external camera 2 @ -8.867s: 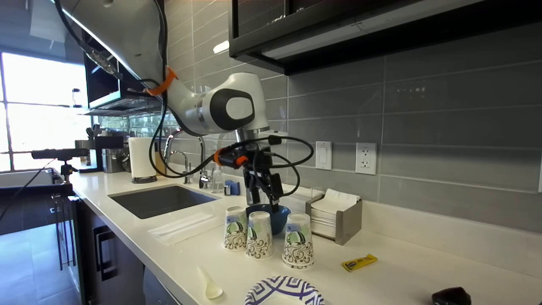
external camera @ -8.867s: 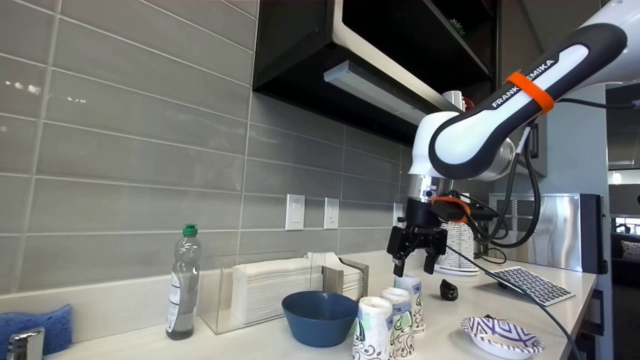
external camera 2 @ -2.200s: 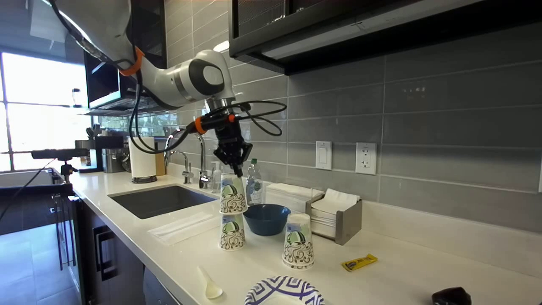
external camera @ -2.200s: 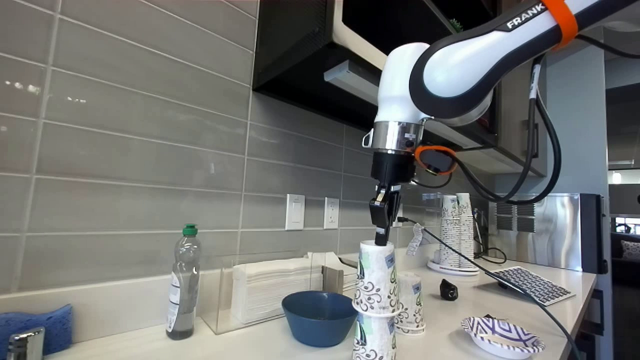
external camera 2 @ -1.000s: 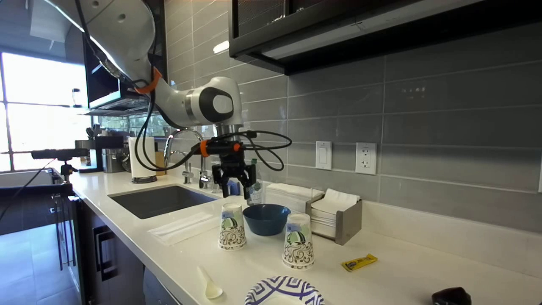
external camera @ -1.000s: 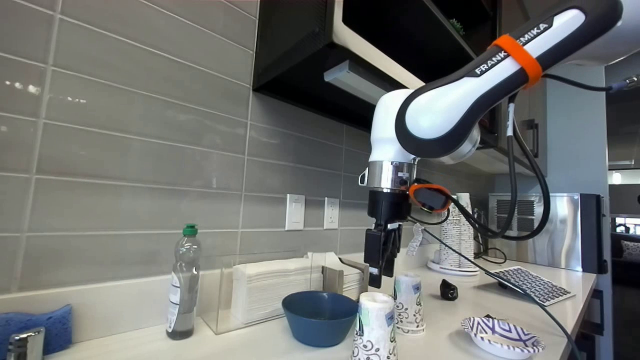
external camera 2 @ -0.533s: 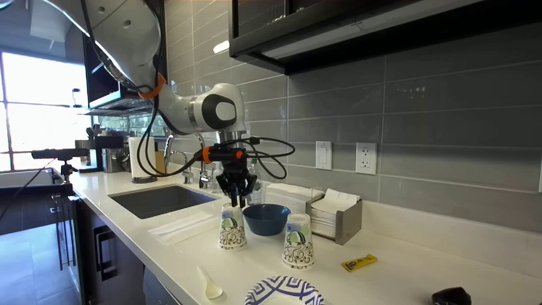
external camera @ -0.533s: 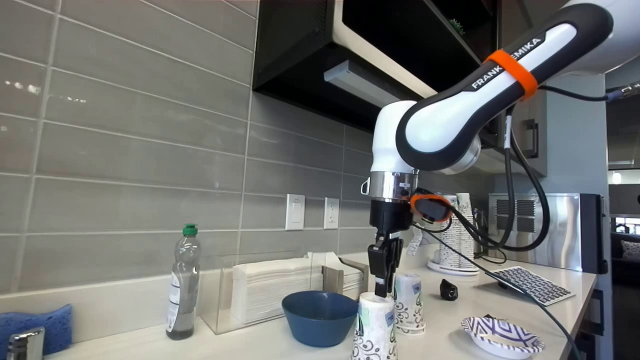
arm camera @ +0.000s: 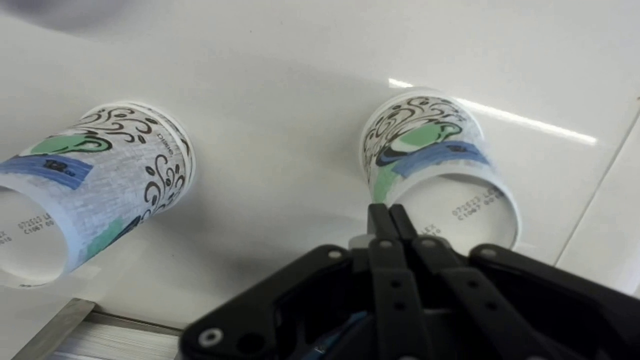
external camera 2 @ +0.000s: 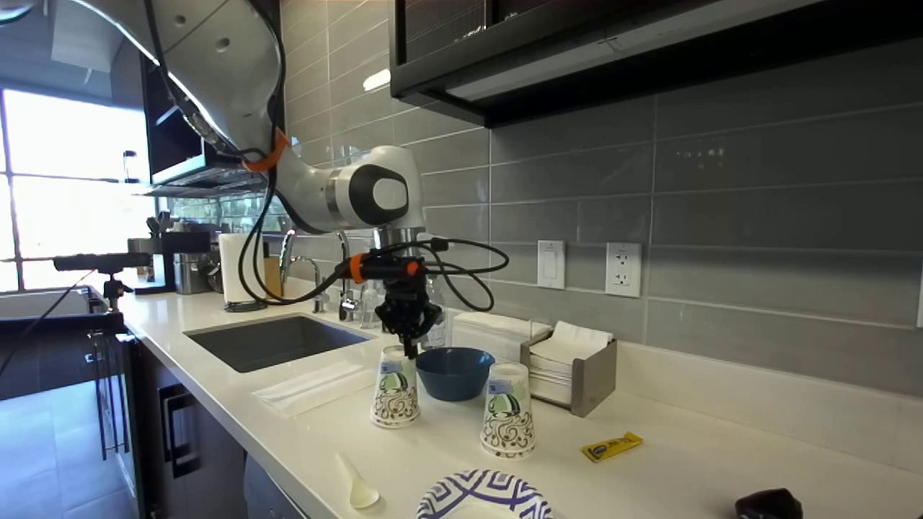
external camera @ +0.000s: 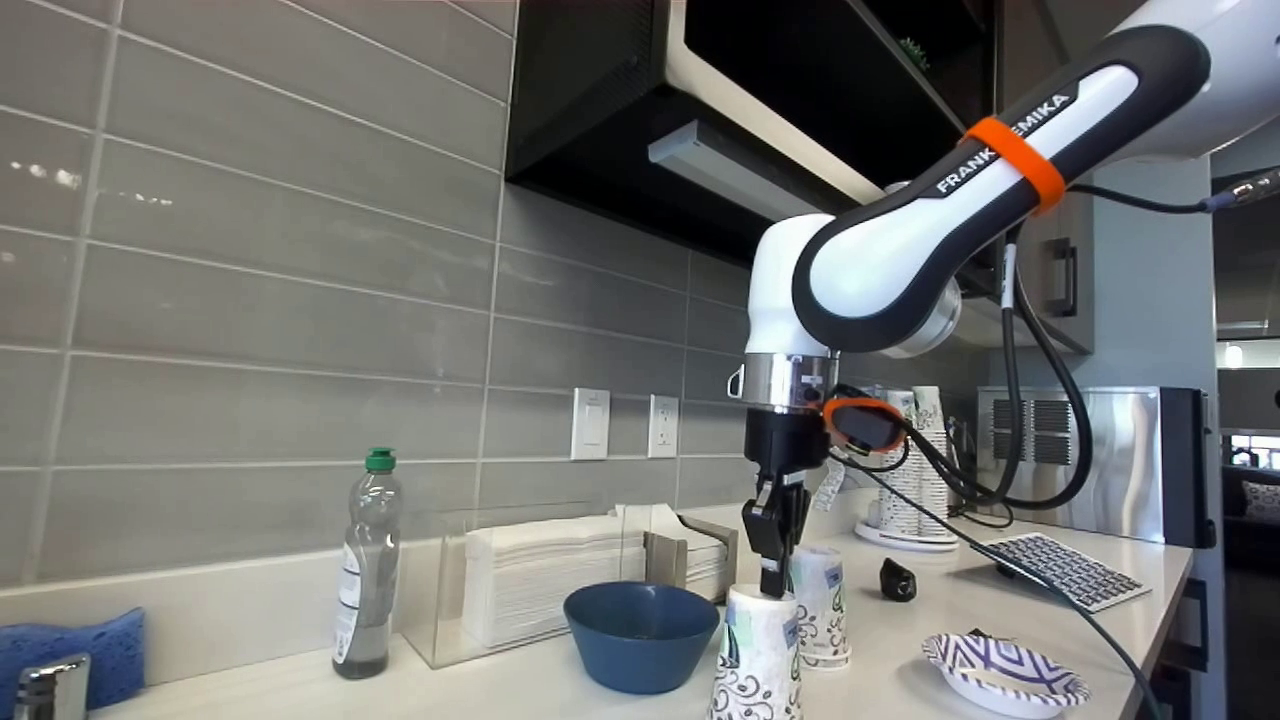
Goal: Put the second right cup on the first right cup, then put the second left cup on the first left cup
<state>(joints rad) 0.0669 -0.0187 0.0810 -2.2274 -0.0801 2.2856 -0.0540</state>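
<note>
Sink-side cup (external camera: pixel 757 660), in an exterior view: paper, upturned, base uppermost, presumably so its mouth slips over a mate while the base rim offers an edge to grasp. Gripper (external camera: pixel 773 588) above, pointing down at that rim. Dish-side cup (external camera: pixel 822 608) behind, likewise upturned. Blue bowl (external camera: pixel 640 638) near, apparently incidental.

Item, in an exterior view: both cups on their mouths, apart, one toward the sink (external camera 2: pixel 277 342), one toward the patterned dish (external camera 2: pixel 482 481); spacing probably leaves finger room. Gripper ends at the bowl-ward edge of the sink-side cup's top, seemingly touching.

Item, wrist view: fingertips (arm camera: pixel 378 215) drawn together, hardly a gap, either to nip the rim or press the cup home; which, cannot be told. Sink-side cup immediately ahead of them; dish-side cup well to the left, double-lipped, suggesting a nested pair. Stacking judged nearly complete.
</note>
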